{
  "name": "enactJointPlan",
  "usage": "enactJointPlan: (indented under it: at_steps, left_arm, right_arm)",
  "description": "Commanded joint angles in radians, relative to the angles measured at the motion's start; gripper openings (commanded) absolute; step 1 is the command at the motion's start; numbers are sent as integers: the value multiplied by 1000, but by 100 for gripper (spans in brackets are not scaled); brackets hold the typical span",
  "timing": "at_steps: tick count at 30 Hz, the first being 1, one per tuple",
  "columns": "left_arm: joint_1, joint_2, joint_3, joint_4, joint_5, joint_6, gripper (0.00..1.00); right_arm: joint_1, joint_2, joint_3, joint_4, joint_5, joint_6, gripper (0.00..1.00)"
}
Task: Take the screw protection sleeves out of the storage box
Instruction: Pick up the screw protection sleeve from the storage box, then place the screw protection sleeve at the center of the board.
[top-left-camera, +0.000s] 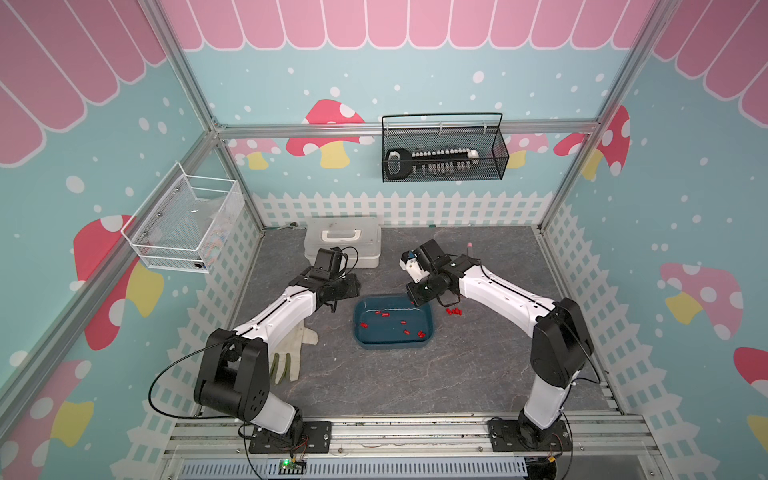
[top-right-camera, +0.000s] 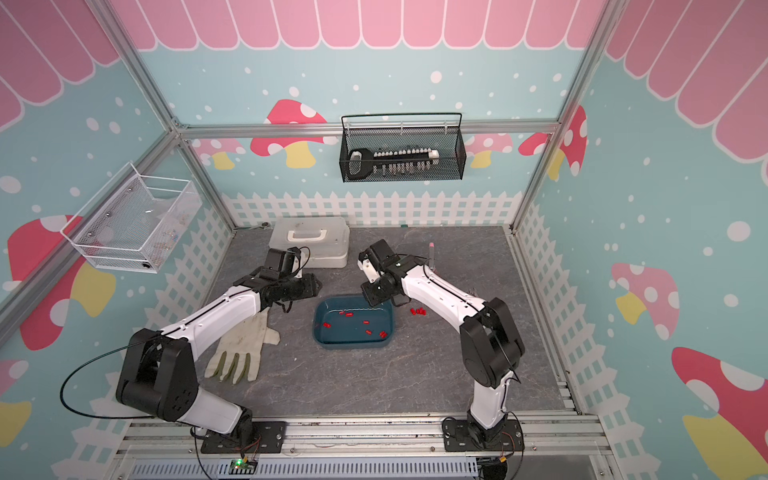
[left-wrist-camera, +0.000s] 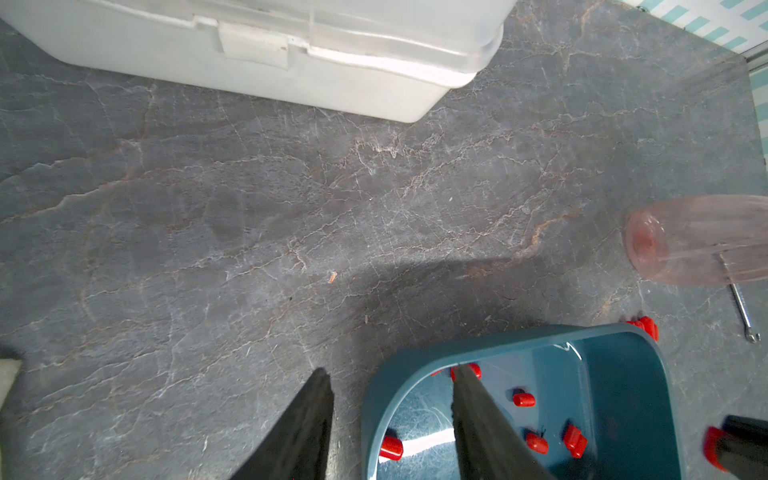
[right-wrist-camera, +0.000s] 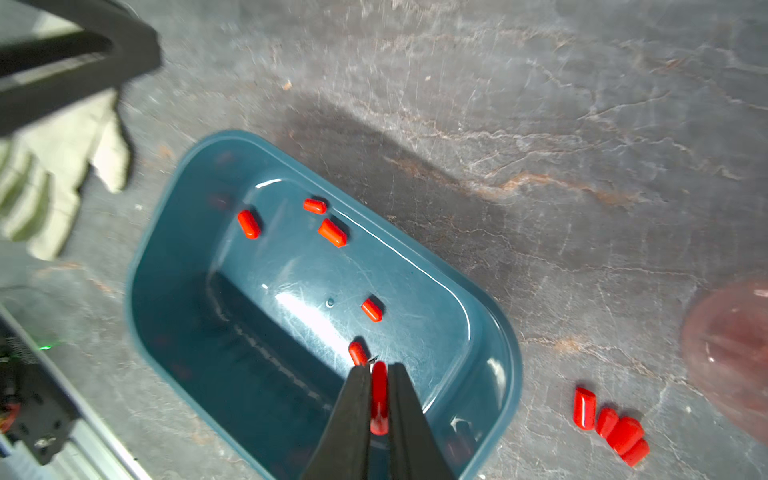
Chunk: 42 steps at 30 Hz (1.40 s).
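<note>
The teal storage box (top-left-camera: 392, 343) (top-right-camera: 353, 344) sits mid-table with several red screw protection sleeves (top-left-camera: 401, 321) (right-wrist-camera: 332, 232) loose on its floor. A few more sleeves (top-left-camera: 454, 311) (right-wrist-camera: 615, 428) lie in a cluster on the table just right of the box. My right gripper (right-wrist-camera: 379, 368) (top-left-camera: 415, 301) hangs over the box's far right corner, shut on one sleeve (right-wrist-camera: 379, 395) held lengthwise between its fingers. My left gripper (left-wrist-camera: 392, 372) (top-left-camera: 355, 289) is open above the box's far left rim (left-wrist-camera: 415, 365), one finger over the table and one over the inside, holding nothing.
A white lidded case (top-left-camera: 343, 241) (left-wrist-camera: 291, 54) stands behind the left gripper. A work glove (top-left-camera: 291, 357) lies under the left arm. A clear pink tube (left-wrist-camera: 698, 241) and a small wrench (left-wrist-camera: 742, 311) lie right of the box. Wire baskets hang on the walls.
</note>
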<state>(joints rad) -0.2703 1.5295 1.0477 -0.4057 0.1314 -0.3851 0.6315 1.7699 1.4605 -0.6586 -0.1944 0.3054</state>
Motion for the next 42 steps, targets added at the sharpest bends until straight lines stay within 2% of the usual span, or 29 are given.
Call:
enactJointPlan:
  at_steps: [1,11,19,24,30,38,42]
  left_arm:
    - [3,-17,-8,16,0,5,49]
    - [3,-17,-8,16,0,5,49]
    - [2,-17,-7,25,20,13,49]
    - [-34,-63,-36,97,53,48,49]
    - [-86,-65,-28,123,88,95,49]
    - [-190,-8,35,136,136,99,49]
    - [-207,2,44,136,131,97,49]
  right_arm:
    - [-42,-62,-65,75,-109,48,13]
    - [-154,-218,-229,86,-104,34,14]
    - [-219,-268,-328,56,-25,-11,14]
    - [-245,-267,-366,35,47,-42,14]
    - [-276,-254,-423,38,76,-64,14]
    - [-302,-246,-469,49,118,-81,13]
    - [-306,-227,-482,67,132,-86,13]
